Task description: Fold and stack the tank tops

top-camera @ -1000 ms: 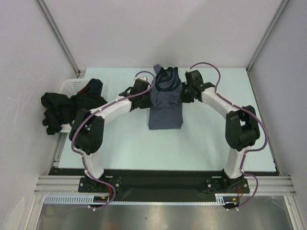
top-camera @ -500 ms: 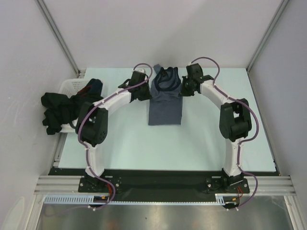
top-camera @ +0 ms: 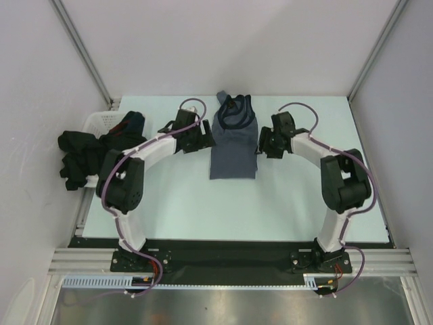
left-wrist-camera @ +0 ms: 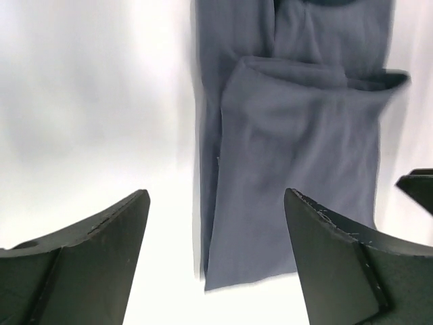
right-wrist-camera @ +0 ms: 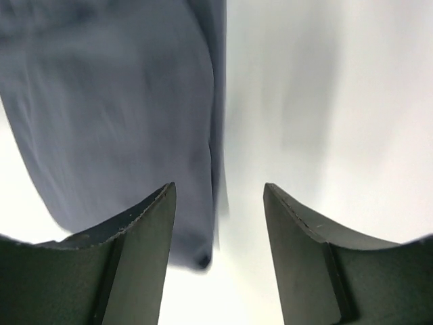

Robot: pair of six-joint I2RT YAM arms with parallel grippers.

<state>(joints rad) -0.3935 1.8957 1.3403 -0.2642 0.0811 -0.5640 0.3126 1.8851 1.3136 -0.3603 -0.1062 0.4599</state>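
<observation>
My left gripper (left-wrist-camera: 213,261) is spread wide with nothing in it, and my right gripper (right-wrist-camera: 218,254) gapes just as empty, each one beside a long edge of the slate blue-grey tank top (top-camera: 233,147). That top lies folded narrow on the table (top-camera: 304,203) between my arms, straps at the far end. The black tank top (top-camera: 80,157) is heaped well off left, spilling over the white basket (top-camera: 100,120).

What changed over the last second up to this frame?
Both arms drew back from the sides of the blue-grey tank top. The left gripper moved out to the left, the right gripper out to the right and toward the bases. Both are now open and empty. The top stayed mid-table, and the black clothes heap did not move.
</observation>
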